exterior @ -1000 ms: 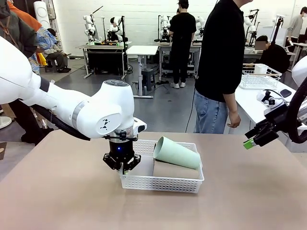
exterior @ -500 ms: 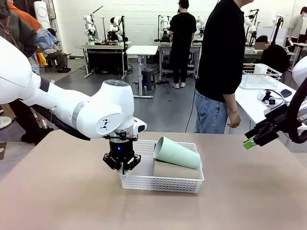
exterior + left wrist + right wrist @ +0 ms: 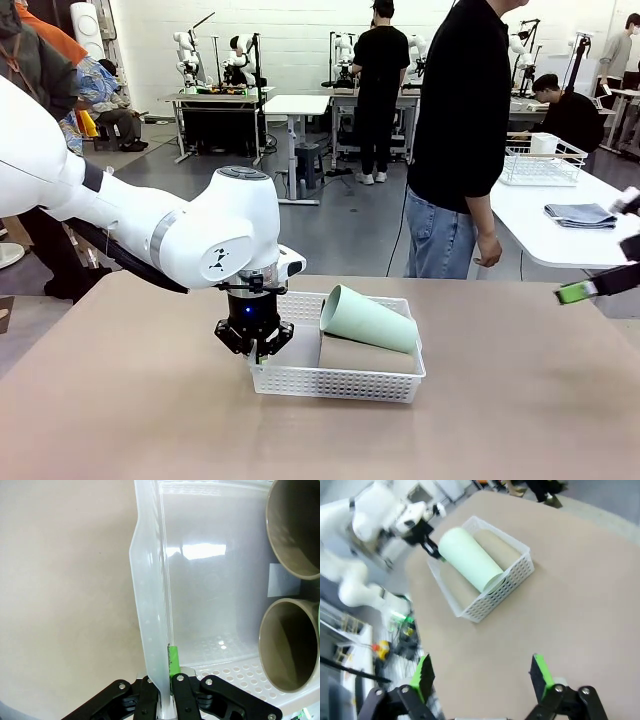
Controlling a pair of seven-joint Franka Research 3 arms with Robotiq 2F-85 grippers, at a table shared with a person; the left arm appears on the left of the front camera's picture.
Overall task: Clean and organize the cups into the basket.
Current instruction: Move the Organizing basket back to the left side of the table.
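Observation:
The white lattice basket (image 3: 340, 382) sits mid-table. A mint green cup (image 3: 368, 320) lies tilted across a tan cup (image 3: 365, 356) inside it. My left gripper (image 3: 255, 345) is shut on the basket's left end wall. In the left wrist view the gripper (image 3: 162, 700) pinches that wall (image 3: 150, 605), and two tan cups show their open mouths, one (image 3: 295, 530) above the other (image 3: 287, 650). My right gripper (image 3: 481, 676) stands open above bare table, well away from the basket (image 3: 517, 572) and the mint cup (image 3: 470, 557). One of its fingers (image 3: 590, 288) juts in at the front view's right edge.
A person (image 3: 460, 140) stands at the table's far edge behind the basket, hands down. A side table at the right holds a wire basket (image 3: 540, 160) and a folded cloth (image 3: 582, 214). Bare tabletop (image 3: 520, 410) lies right of and in front of the basket.
My right arm has pulled away to the right and up, leaving one finger at the picture's edge. The left gripper, basket and cups have not moved.

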